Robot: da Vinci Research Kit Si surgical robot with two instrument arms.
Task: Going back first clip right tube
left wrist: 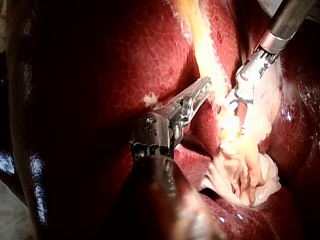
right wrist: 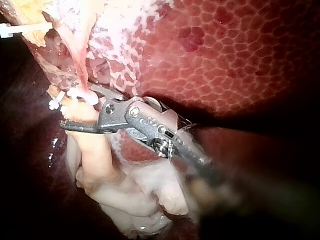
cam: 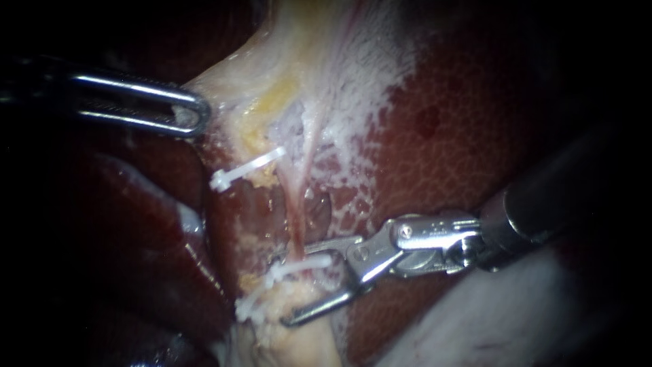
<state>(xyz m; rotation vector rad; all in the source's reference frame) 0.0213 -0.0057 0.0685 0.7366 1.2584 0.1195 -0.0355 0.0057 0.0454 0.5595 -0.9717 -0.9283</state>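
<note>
A thin pink tube [cam: 296,221] runs down the pale tissue between the liver lobes. My right instrument [cam: 285,289] comes in from the right with its jaws open, one on each side of the tube's lower end. A white clip [cam: 307,264] sits closed across the tube between them, also seen in the right wrist view [right wrist: 80,94]. A second white clip [cam: 252,304] lies just below it, and another [cam: 248,168] sits higher up. My left instrument [cam: 192,115] is shut on the pale tissue's edge [cam: 204,92], holding it to the left.
Dark red liver [cam: 462,136] lies right of the tube and more liver [cam: 136,224] to its left. A pale lump of tissue [right wrist: 135,195] hangs beneath the right instrument's jaws. The right instrument's shaft [left wrist: 287,20] shows beyond the left instrument's jaws [left wrist: 200,92].
</note>
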